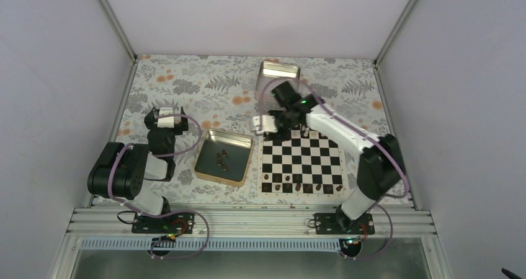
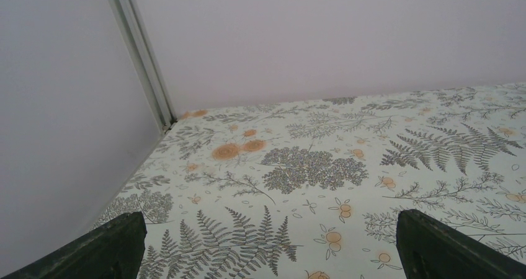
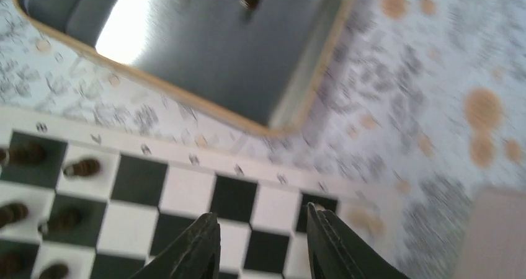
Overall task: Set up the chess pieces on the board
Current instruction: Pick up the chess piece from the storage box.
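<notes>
Right pincer point(image 3: 262, 212), parted and empty, over the board's point(image 3: 186, 192) far corner squares.

The right gripper point(image 3: 262, 216) hangs parted, seemingly empty, over the board point(image 3: 186, 192).

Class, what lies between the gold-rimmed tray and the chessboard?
Only a narrow bare strip of floral tablecloth separates tray and board, shown in the top and right wrist views.
</notes>
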`<state>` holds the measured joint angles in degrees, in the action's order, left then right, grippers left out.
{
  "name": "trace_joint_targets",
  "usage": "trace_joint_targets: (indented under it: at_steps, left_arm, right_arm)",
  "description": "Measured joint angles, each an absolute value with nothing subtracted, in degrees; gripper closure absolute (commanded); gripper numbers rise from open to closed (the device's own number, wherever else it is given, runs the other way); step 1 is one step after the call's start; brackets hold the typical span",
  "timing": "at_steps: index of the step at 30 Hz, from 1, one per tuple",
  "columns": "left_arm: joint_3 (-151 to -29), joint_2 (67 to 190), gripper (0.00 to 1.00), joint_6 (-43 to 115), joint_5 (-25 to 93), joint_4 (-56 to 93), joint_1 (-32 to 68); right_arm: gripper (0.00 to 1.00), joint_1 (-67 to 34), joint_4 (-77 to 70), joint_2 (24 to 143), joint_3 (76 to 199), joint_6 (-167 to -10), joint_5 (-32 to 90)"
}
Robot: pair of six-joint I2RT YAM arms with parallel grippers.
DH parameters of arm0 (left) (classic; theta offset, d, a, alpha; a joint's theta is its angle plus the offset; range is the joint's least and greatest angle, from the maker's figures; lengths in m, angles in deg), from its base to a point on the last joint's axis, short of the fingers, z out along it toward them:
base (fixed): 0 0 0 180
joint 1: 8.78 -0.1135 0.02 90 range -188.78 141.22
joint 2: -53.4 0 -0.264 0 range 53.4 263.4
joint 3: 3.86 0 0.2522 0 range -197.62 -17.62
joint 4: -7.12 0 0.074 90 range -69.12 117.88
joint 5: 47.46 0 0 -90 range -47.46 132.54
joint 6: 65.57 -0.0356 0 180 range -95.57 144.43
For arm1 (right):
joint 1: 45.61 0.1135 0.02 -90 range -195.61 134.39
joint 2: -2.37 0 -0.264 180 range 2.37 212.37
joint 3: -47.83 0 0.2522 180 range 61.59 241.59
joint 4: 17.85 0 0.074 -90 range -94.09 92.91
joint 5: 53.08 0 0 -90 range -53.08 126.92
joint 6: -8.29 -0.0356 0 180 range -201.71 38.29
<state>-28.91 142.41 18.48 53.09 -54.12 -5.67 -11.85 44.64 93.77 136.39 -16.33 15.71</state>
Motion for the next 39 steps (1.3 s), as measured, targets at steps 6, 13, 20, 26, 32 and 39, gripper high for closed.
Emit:
trace_joint_targets:
  at_steps: [6,13,20,26,32,39]
  left_arm:
    - [-28.91,142.43,0.0,18.43,53.09,-54.12,-5.67]
    - [-28.91,142.43,0.0,18.43,53.09,-54.12,-5.67]
    - [-28.91,142.43,0.0,18.43,53.09,-54.12,-5.67]
    - [-28.91,142.43,0.0,18.46,53.09,-54.12,-5.67]
    - [-28.91,142.43,0.0,18.46,53.09,-54.12,-5.67]
    - [-28.91,142.43,0.0,18.46,53.09,-54.12,-5.67]
  right_arm:
    - [0.65,-1.41,41.03,105.35,139.98,-21.31,16.58]
    - [0.65,3.21,34.85,112.0,145.07,-26.53,16.63]
    - [0.65,4.56,32.92,121.77,152.42,-28.33,16.1]
    - [0.66,4.71,33.84,126.18,155.78,-28.39,15.71]
    - [0.66,5.46,35.2,126.62,157.77,-28.17,14.9]
    - [0.69,6.9,37.32,127.97,158.05,-27.39,13.81]
